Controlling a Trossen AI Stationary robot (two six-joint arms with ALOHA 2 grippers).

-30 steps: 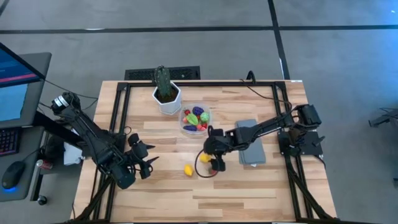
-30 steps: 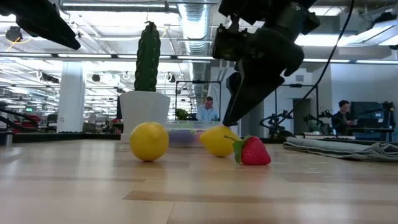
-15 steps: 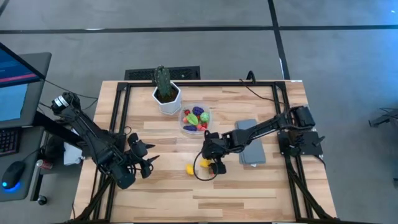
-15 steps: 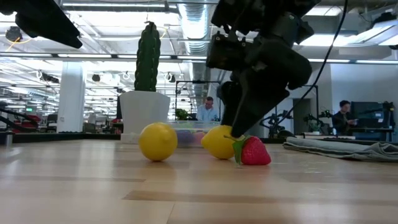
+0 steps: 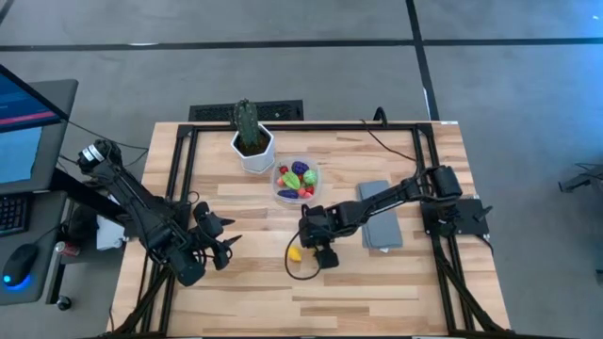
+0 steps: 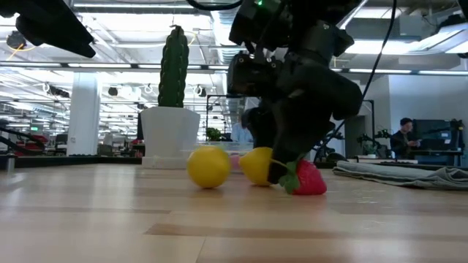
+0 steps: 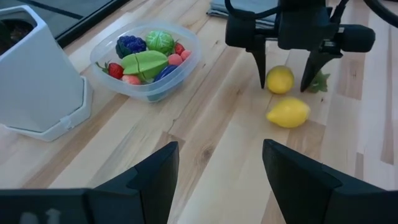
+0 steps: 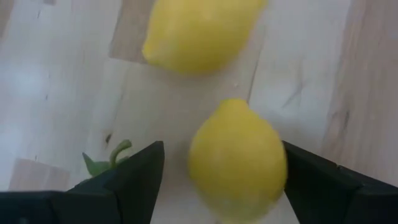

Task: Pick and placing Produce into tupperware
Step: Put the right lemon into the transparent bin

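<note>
While the right pincer (image 7: 283, 79) is held low over the tabletop (image 5: 377, 282), its two fingers are spread apart on each side of a small lemon (image 8: 237, 158), not yet shut on it. A second lemon (image 7: 288, 112) and a strawberry (image 6: 308, 180) are seen just beside. To do this well, the fingers should be closed gently on the middle lemon only. The tub (image 5: 280, 191), well filled, is kept near the white pot (image 5: 254, 155). The left pincer (image 5: 219, 240) is parked apart, open.

Right claw (image 5: 312, 252) has descended to straddle one lemon (image 7: 280, 79); the other lemon (image 7: 288, 112) rolled closer.
</note>
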